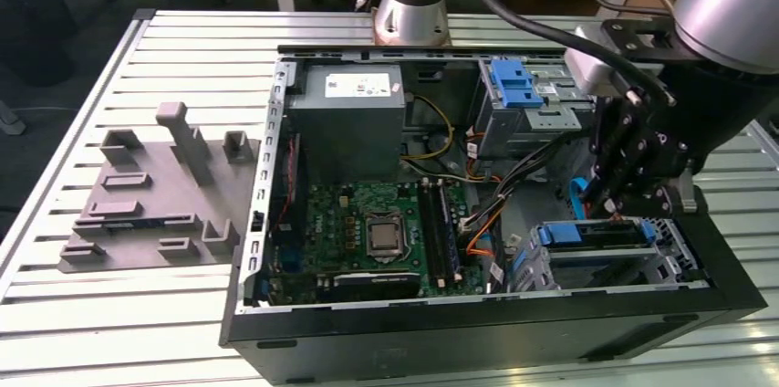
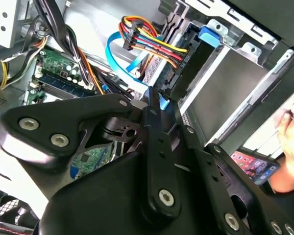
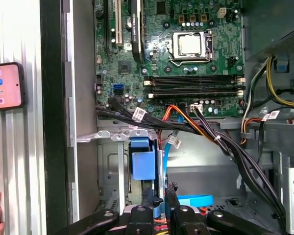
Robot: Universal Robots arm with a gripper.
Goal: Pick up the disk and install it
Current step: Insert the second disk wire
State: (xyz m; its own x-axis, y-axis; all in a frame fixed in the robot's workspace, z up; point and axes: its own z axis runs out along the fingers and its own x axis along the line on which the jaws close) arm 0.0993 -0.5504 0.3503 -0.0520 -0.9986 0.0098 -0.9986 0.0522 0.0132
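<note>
The disk [image 1: 597,235], a silver drive in a blue bracket, sits in the drive cage [image 1: 681,255] at the case corner on the exterior view's right. In the first wrist view its blue bracket end [image 3: 142,164] stands in the cage slot. My gripper [image 1: 618,214] hangs just above the bracket. Its black fingers [image 3: 147,198] are drawn almost together, tips at the bracket's edge beside a blue flat cable [image 2: 118,58]. I cannot tell whether the tips touch the bracket. In the second wrist view the fingertips [image 2: 152,105] are close together.
The open computer case [image 1: 487,323] holds a green motherboard [image 1: 378,232], a grey power supply box [image 1: 353,122], a second cage with a blue latch [image 1: 524,86] and cable bundles [image 3: 220,142]. A grey fixture plate [image 1: 159,195] lies beside it. A hand [image 2: 289,142] is near a phone [image 2: 255,166] outside the case.
</note>
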